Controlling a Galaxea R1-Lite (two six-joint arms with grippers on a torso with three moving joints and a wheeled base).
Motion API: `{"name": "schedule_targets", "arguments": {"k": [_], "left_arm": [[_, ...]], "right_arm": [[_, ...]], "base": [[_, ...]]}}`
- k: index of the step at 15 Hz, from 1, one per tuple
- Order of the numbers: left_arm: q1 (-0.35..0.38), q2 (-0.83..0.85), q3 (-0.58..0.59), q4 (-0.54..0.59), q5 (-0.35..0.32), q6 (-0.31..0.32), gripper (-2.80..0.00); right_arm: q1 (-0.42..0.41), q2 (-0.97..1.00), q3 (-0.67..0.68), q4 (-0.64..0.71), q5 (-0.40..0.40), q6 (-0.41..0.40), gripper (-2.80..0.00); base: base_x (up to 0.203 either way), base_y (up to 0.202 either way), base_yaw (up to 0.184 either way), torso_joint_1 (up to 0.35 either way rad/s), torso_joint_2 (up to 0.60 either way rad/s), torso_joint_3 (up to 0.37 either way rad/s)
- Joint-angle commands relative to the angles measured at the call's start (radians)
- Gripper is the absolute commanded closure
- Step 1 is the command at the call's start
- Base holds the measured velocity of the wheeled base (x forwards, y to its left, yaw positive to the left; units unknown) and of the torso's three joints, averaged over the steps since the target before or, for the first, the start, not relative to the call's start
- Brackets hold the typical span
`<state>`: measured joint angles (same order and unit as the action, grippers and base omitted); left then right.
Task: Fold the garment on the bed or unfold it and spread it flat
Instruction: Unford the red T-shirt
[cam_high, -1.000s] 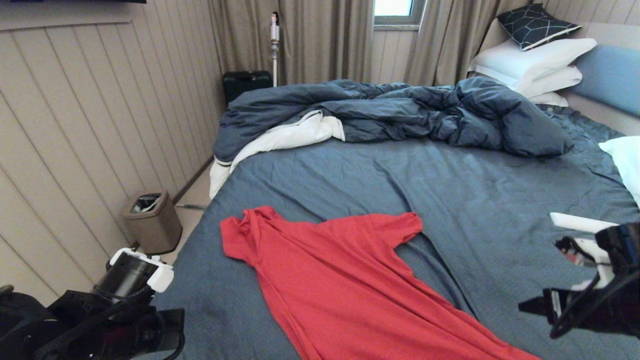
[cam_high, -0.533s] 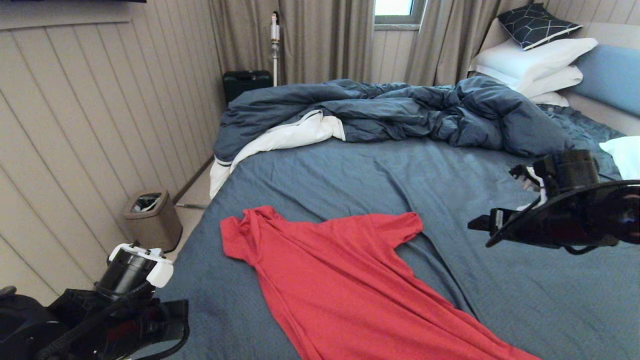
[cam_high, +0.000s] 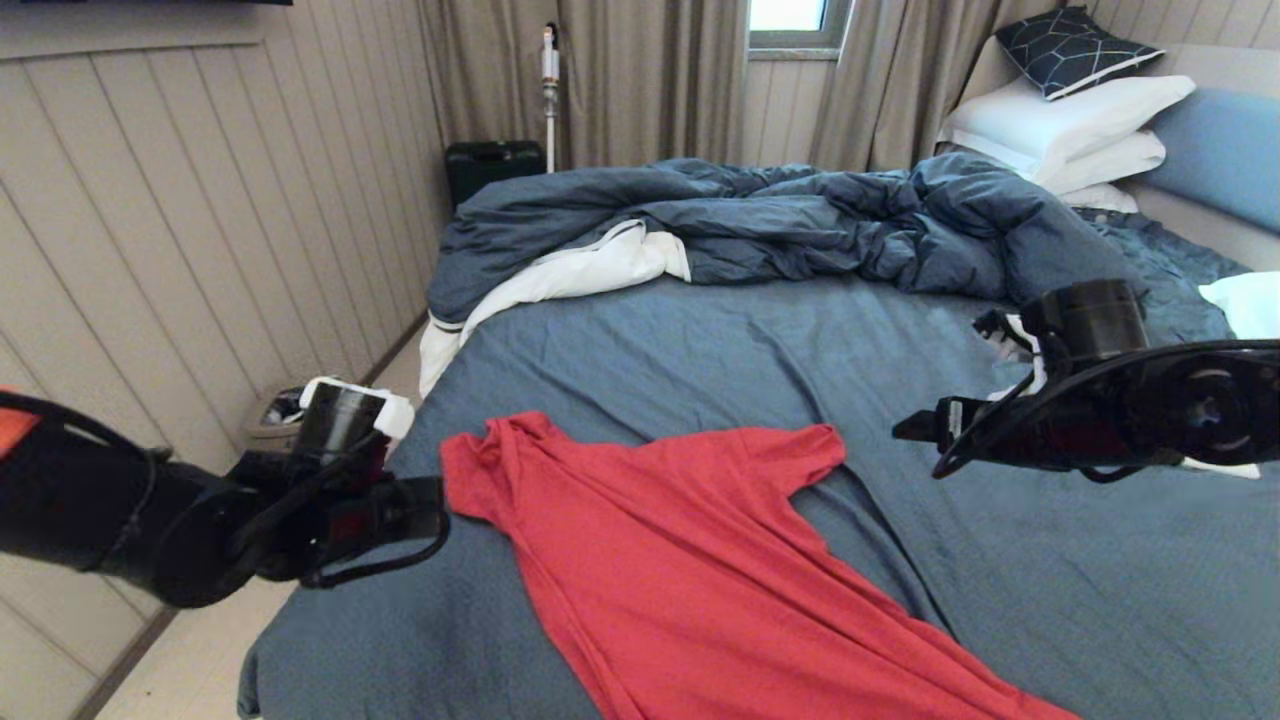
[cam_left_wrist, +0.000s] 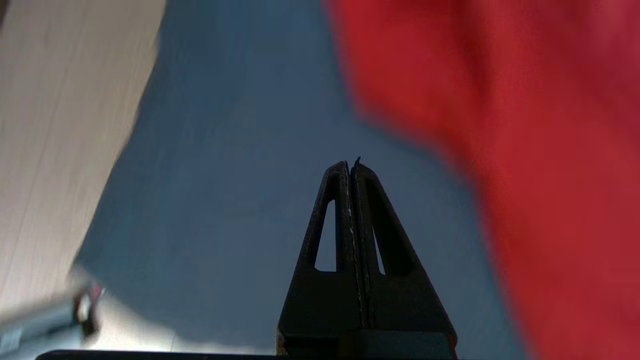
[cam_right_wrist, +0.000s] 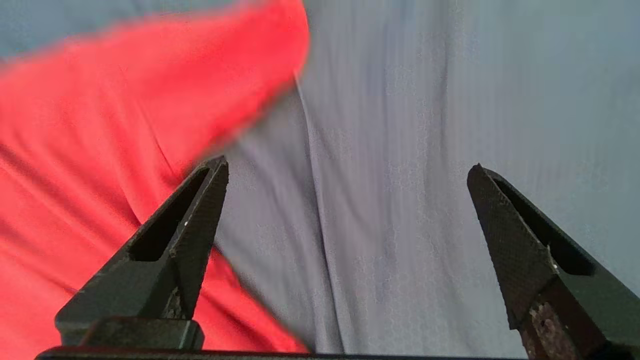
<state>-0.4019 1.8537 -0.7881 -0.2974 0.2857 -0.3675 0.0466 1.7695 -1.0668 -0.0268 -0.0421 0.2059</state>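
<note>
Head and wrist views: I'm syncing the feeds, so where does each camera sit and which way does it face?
Head: high, looking down the bed; both arms show.
Left wrist: behind the shut left gripper, over sheet beside the garment.
Right wrist: behind the open right gripper, over sheet.
All three share garment and sheet.

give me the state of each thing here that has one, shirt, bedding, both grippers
bright red jersey T-shirt: lying on the sheet, partly spread, wrinkled, held by neither gripper
rumpled dark blue duvet: bunched up across the far side of the bed
blue-grey fitted sheet: creased
white pillows: stacked
left gripper: shut, empty, above the sheet beside the shirt
right gripper: open, empty, above the sheet
</note>
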Motion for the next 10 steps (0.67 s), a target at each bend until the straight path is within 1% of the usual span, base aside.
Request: {"name": "schedule_targets", "arguments": {"k": [1, 2, 7, 10], "left_arm": [[0.000, 0.124, -0.106, 0.004, 0.002, 0.011, 0.00], [0.000, 0.146, -0.137, 0.017, 0.001, 0.020, -2.80], [0.001, 0.192, -0.275, 0.132, -0.023, 0.023, -2.80], [0.002, 0.238, -0.323, 0.144, -0.026, 0.024, -2.80]], "right_arm": [[0.001, 0.006, -0.025, -0.001, 0.000, -0.005, -2.80], [-0.002, 0.013, -0.033, 0.001, 0.001, -0.005, -2.80], [-0.004, 0.018, -0.048, 0.016, 0.001, -0.006, -2.80], [0.001, 0.021, -0.045, 0.016, 0.001, -0.006, -2.80]], "base": [[0.000, 0.000, 0.000, 0.000, 0.00, 0.000], [0.000, 0.000, 0.000, 0.000, 0.00, 0.000], [0.000, 0.000, 0.000, 0.000, 0.00, 0.000], [0.000, 0.000, 0.000, 0.000, 0.00, 0.000]]}}
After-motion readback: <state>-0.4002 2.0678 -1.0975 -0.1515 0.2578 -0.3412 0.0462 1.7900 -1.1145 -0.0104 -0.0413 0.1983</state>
